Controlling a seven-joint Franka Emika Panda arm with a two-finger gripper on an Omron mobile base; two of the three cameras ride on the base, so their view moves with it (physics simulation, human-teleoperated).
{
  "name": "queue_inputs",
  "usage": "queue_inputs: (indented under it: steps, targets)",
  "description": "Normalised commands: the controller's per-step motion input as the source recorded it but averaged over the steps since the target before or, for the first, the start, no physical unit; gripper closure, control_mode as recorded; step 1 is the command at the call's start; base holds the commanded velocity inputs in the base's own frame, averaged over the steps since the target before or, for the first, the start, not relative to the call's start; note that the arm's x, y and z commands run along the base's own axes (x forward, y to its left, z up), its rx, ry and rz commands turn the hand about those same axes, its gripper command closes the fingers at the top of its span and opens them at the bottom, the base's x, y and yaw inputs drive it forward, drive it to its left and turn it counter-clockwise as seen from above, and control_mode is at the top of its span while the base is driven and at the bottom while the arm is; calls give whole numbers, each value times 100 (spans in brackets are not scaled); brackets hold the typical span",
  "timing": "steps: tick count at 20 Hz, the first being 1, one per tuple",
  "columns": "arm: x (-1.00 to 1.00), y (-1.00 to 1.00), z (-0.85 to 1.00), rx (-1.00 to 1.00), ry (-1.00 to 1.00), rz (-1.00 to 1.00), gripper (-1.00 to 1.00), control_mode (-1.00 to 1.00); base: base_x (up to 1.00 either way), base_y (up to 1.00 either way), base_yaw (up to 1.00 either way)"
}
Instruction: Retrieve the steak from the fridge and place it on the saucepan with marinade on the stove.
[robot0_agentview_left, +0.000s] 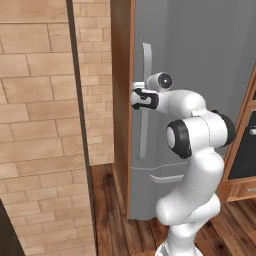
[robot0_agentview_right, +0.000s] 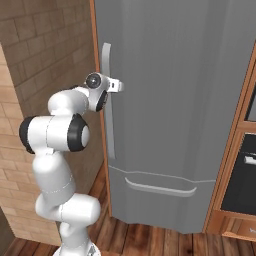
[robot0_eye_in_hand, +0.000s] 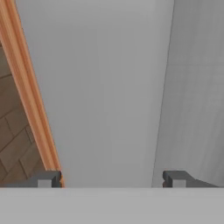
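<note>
The tall grey fridge (robot0_agentview_left: 200, 75) (robot0_agentview_right: 190, 100) stands with its door shut, so the steak is hidden behind it. Its long pale vertical handle (robot0_agentview_left: 146, 125) (robot0_agentview_right: 109, 135) runs down the door's left edge. My gripper (robot0_agentview_left: 136, 92) (robot0_agentview_right: 119, 86) is at the upper part of that handle. In the hand view the handle (robot0_eye_in_hand: 109, 87) lies between the two fingertips (robot0_eye_in_hand: 48, 178), and my gripper (robot0_eye_in_hand: 111, 178) stands open with the jaws wide on either side of it, not touching it. The saucepan, marinade and stove are out of view.
A brick wall (robot0_agentview_left: 40, 125) rises close on the left, next to the fridge's wood-brown side panel (robot0_agentview_left: 121, 100). A wooden oven cabinet (robot0_agentview_right: 240, 170) borders the fridge on the right. The lower drawer has a horizontal handle (robot0_agentview_right: 160, 186). Wood floor lies below.
</note>
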Motion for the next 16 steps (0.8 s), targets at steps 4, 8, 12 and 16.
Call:
queue_inputs:
  steps: [4,8,12,16]
  targets:
    - [19,0,0,0,2,0,100,-100,0,0,0]
    - [0,0,0,0,0,0,100,-100,0,0,0]
    - [0,0,0,0,0,0,100,-100,0,0,0]
    - [-24,-6,0,0,0,0,100,-100,0,0,0]
